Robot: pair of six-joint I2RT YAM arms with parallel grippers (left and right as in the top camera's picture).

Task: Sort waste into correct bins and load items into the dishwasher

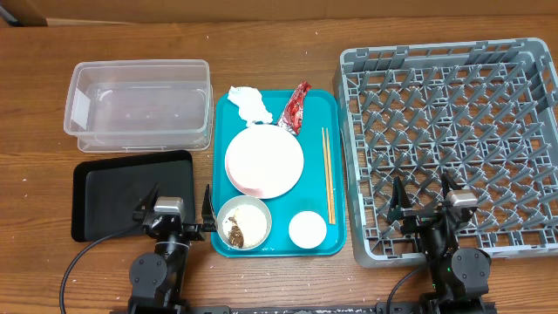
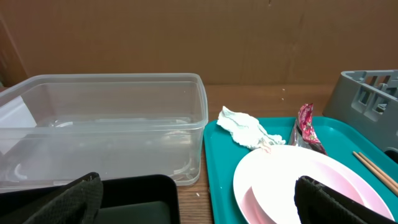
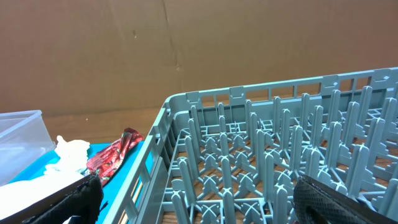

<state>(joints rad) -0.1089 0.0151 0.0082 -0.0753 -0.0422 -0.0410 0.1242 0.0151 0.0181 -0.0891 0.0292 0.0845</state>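
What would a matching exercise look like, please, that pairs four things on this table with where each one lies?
Things:
1. white tissue
2. chopsticks
3. small white cup
4. black tray

Places:
A. on the table, in front of the clear tub
B. teal tray's far end, beside the red wrapper
C. teal tray's near end, right of the bowl
D. along the teal tray's right side, by the dish rack

Pairs: 1-B, 2-D, 3-C, 4-A

Table (image 1: 35, 96) bears tub (image 1: 139, 63), black tray (image 1: 131, 196), teal tray (image 1: 318, 113), rack (image 1: 453, 113).
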